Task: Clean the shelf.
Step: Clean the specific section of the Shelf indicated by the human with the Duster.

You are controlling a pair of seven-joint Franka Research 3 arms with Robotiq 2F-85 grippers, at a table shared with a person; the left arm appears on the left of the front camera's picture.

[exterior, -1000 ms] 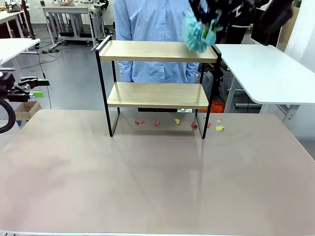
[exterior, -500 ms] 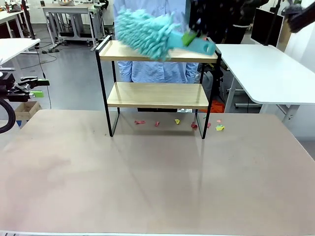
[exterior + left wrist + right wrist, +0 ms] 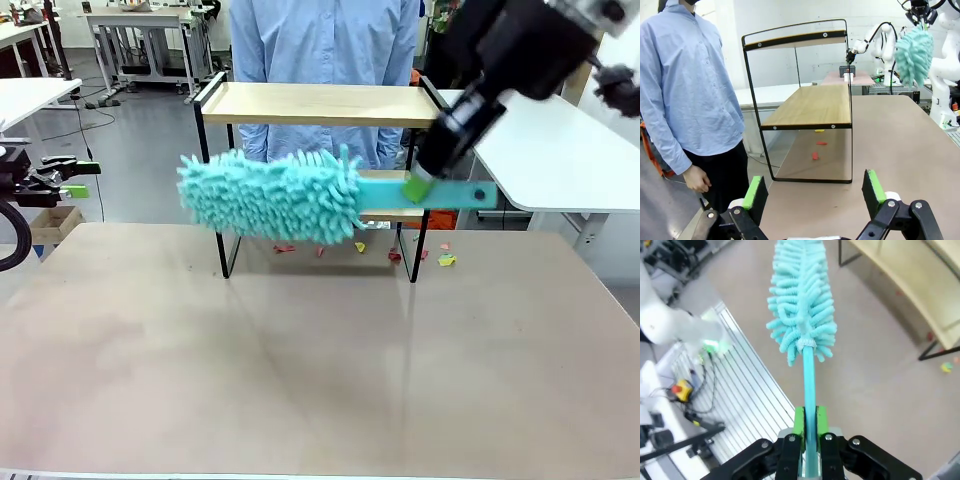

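Note:
The shelf [image 3: 320, 104] stands at the table's far middle, with two wooden boards in a black frame. My right gripper [image 3: 418, 186] is shut on the teal handle of a fluffy teal duster [image 3: 270, 195]. The duster lies level in front of the lower board and hides most of it. In the right wrist view the duster [image 3: 802, 305] points straight away from the shut gripper [image 3: 809, 424], with the shelf [image 3: 905, 295] at the upper right. My left gripper [image 3: 814, 192] is open, off the table's left side and facing the shelf [image 3: 810, 105] end on.
Small red and yellow scraps [image 3: 446, 260] lie on the table under and behind the shelf. A person in a blue shirt [image 3: 320, 40] stands just behind it. White desks [image 3: 560, 150] stand to the right. The table's near half is bare.
The right arm has swung the duster down from the top board to the level of the lower board, its head sweeping out to the left. The left arm has stayed still.

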